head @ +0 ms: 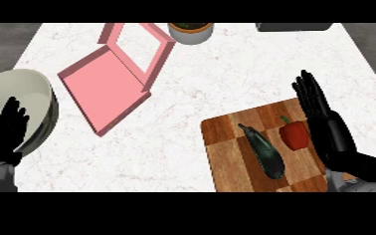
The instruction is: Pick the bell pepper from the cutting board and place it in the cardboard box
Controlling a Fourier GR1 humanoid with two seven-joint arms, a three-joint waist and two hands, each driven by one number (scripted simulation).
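While the bell pepper (pixel 295 135) lies on the cutting board (pixel 224 144) at about four o'clock on the counter (pixel 206 84), the right hand (pixel 323 122) stands just beside it on its three o'clock side, fingers straight and pointing toward twelve, holding nothing. Whether it touches the pepper cannot be told. An eggplant (pixel 264 151) lies near the pepper at its nine o'clock. The cardboard box (pixel 117 74), pink and lying open, sits well apart at ten o'clock. The left hand (pixel 12 129) rests open at the nine o'clock edge, over a pale bowl (pixel 37 99). A pot (pixel 191 32) stands at twelve.

The pepper is likely light, hollow and stiff, with smooth, rather slippery skin. A hold across its broad red body, thumb opposite the fingers, looks safer than the thin green stem.
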